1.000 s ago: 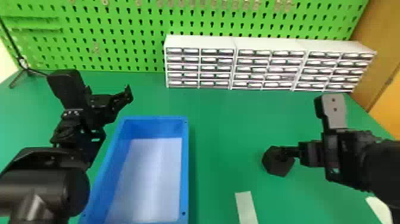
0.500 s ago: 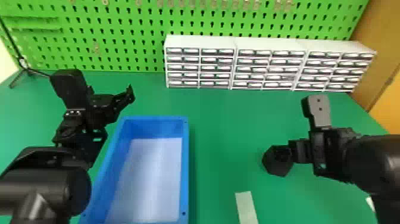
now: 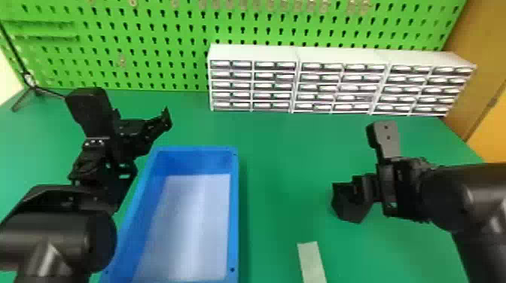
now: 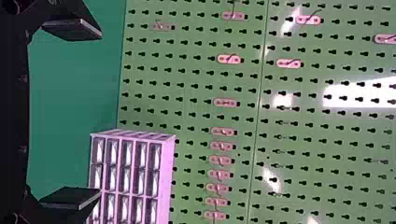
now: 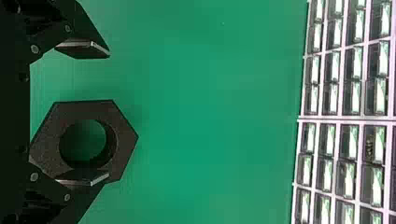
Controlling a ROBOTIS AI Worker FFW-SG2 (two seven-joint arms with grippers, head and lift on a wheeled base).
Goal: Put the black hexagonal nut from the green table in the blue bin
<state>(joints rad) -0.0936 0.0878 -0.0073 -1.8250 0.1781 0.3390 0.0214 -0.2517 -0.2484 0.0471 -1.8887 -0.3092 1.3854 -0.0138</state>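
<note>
The right hand point(image 5: 109, 115) is standing open, its fingers point(image 5: 86, 50) well parted. The black hexagonal nut point(image 3: 348, 207) is lying on the green surface point(image 3: 278, 162) at the hand's tips, off centre between them: one finger is crossing its rim in the wrist view, the other is staying clear. Closing is probably calling for centring first. Farther to this hand's left, past the nut, the blue bin point(image 3: 233, 210) is sitting; near its far left corner, the open left hand point(image 4: 100, 113) is hanging, farther from the nut.
</note>
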